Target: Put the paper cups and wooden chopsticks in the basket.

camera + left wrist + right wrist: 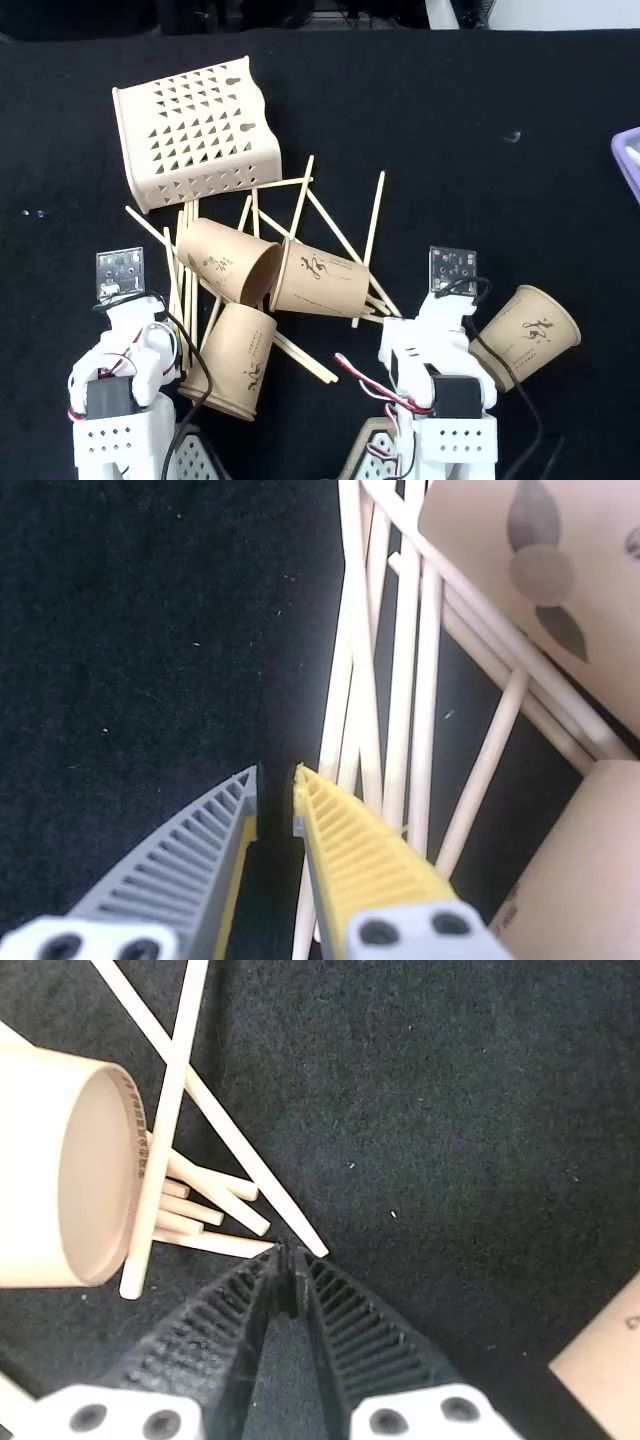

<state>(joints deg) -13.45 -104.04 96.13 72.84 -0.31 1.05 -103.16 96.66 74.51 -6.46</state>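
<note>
Cups and chopsticks crowded beside basket

I see the basket on its side, chopsticks scattered beside it under three toppled cups, a fourth cup well apart.

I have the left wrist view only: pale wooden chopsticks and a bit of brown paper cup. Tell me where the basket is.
Observer: The cream perforated plastic basket is on the left arm's side of the table, just beyond the pile of wooden chopsticks.
Operator: Count the cups.
Observer: Four brown paper cups, all lying on their sides. Three are in the pile, and the fourth cup lies apart beside the right arm.
Operator: Report the right gripper.
Observer: The right gripper is shut on nothing, with its tips by the ends of several chopsticks.
</note>
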